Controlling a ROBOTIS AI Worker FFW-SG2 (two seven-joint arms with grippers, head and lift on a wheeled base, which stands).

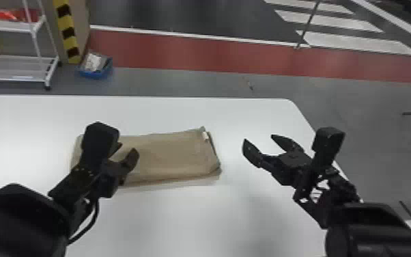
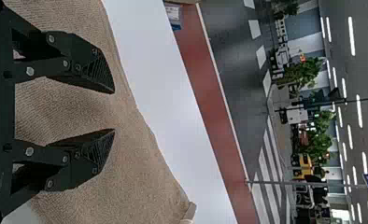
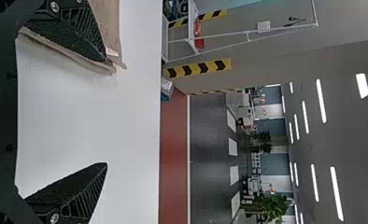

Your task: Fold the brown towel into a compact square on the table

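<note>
The brown towel (image 1: 167,155) lies on the white table as a long flat folded strip, a small white tag at its far right corner. Over its left part is my left gripper (image 1: 127,153), partly closed; part of the towel is hidden behind that arm. In the left wrist view the left gripper (image 2: 114,111) has its fingers apart above the towel (image 2: 130,172). My right gripper (image 1: 258,147) stands open to the right of the towel, apart from it. The right wrist view shows the right gripper (image 3: 105,112) spread wide, with the tagged end of the towel (image 3: 108,23) beyond one finger.
The white table (image 1: 194,112) has its far edge behind the towel and its right edge beneath the right arm. On the floor beyond stand a white rack (image 1: 17,61) and a blue bin (image 1: 95,70) at the far left.
</note>
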